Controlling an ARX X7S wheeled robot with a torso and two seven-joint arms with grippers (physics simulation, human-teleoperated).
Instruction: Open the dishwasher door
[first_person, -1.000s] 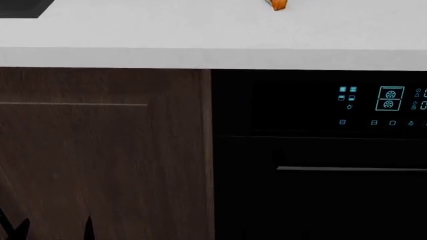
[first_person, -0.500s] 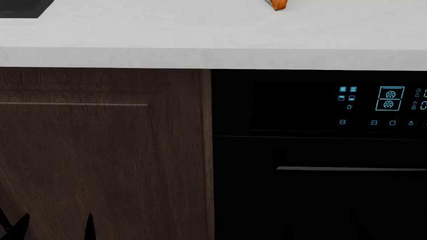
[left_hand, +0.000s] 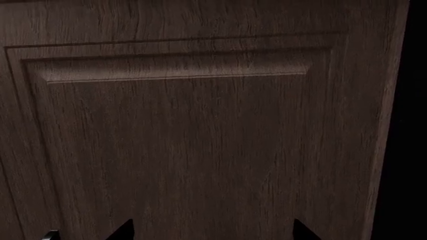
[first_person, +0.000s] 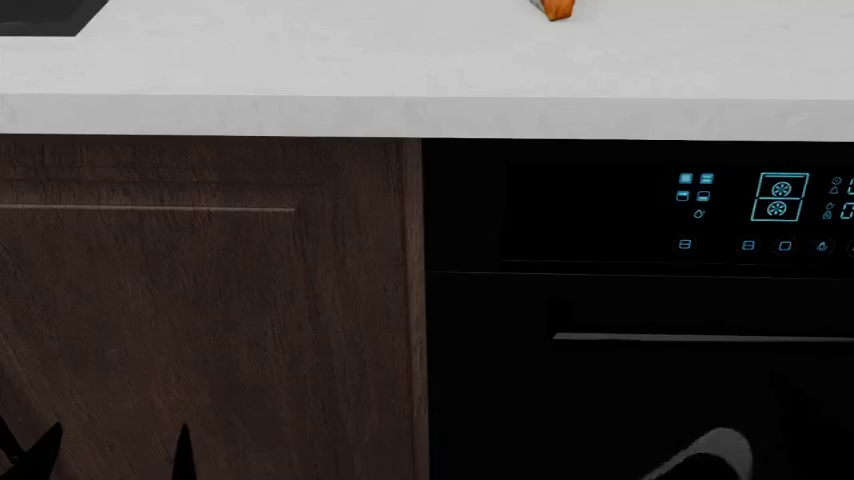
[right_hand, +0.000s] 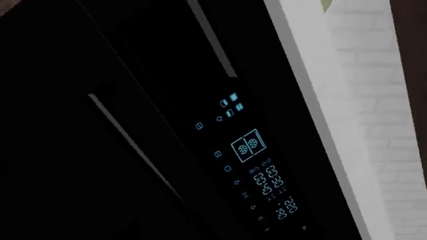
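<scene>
My left gripper showed only two dark fingertips, spread wide and empty, facing the wood-grain cabinet door. Of the right arm I saw just a pale sliver, probably wrist; I couldn't tell how its fingers stood. The dishwasher door sat shut below the control panel. I was on the approach: next, get the right fingers onto the bar handle.

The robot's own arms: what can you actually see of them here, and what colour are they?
Very little. The left gripper shows only as thin, pointed black fingertips, matte and unmarked. Low in the head view a rounded pale grey-white piece, probably the right arm, pokes in before the dishwasher door. No cables visible.
</scene>
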